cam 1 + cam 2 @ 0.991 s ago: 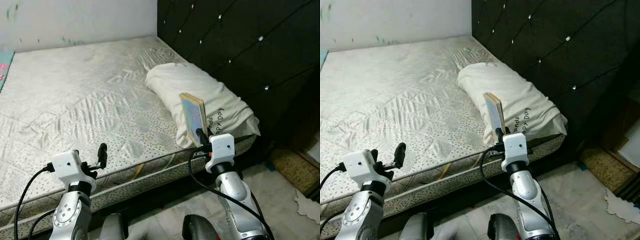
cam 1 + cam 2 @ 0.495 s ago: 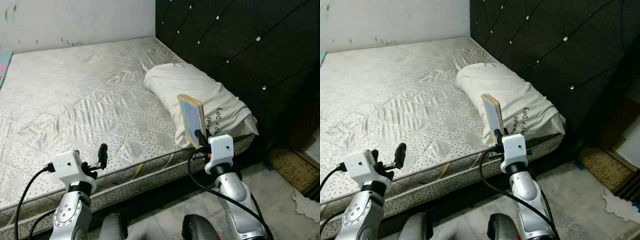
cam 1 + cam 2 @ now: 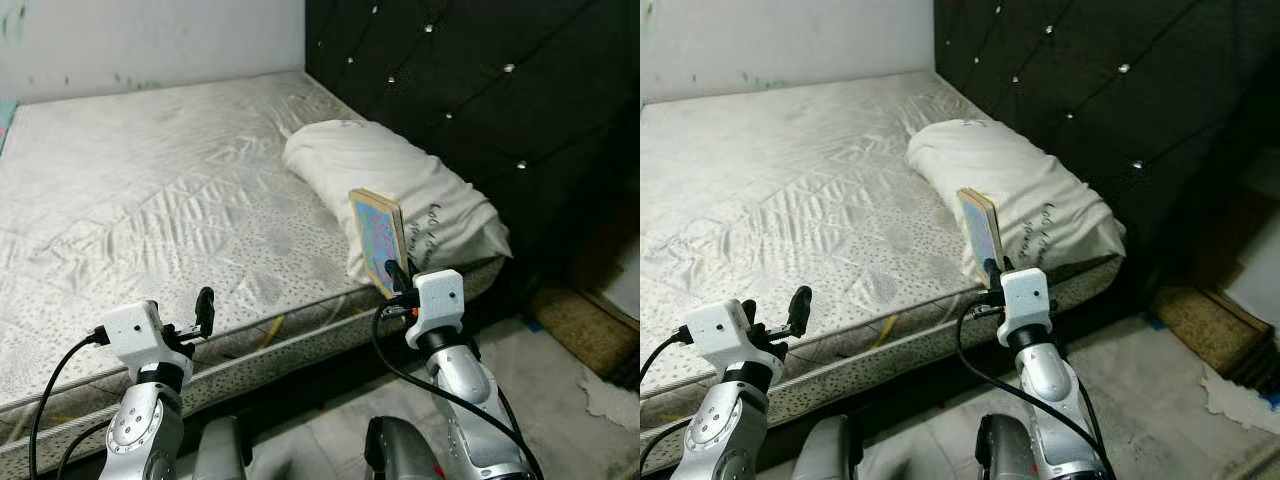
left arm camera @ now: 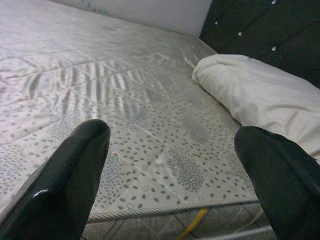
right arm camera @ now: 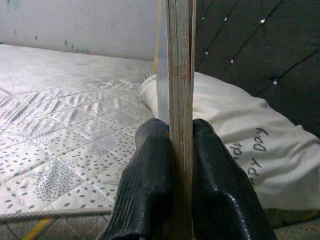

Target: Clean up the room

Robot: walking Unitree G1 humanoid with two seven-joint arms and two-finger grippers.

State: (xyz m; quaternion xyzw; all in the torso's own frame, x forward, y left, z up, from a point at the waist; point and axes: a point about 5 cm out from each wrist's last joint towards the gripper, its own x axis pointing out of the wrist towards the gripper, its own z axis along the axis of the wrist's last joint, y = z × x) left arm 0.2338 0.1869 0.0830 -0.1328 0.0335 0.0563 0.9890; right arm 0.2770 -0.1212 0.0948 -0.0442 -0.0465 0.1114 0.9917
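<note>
Book (image 3: 378,238) upright, clamped by right tool (image 5: 172,150), left tool (image 4: 170,165) spread

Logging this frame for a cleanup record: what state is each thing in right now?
Book: upright, held at its lower edge.
Right gripper: jaws shut on the book.
Left gripper: jaws open, holding nothing, near the mattress edge.
Pillow: lying on the mattress against the headboard.
Mattress: bare, wrinkled.
Headboard: upright, dark, tufted.

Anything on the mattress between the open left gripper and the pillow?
Nothing: the left wrist view shows bare mattress from the left gripper to the pillow. The book is in the right gripper.
</note>
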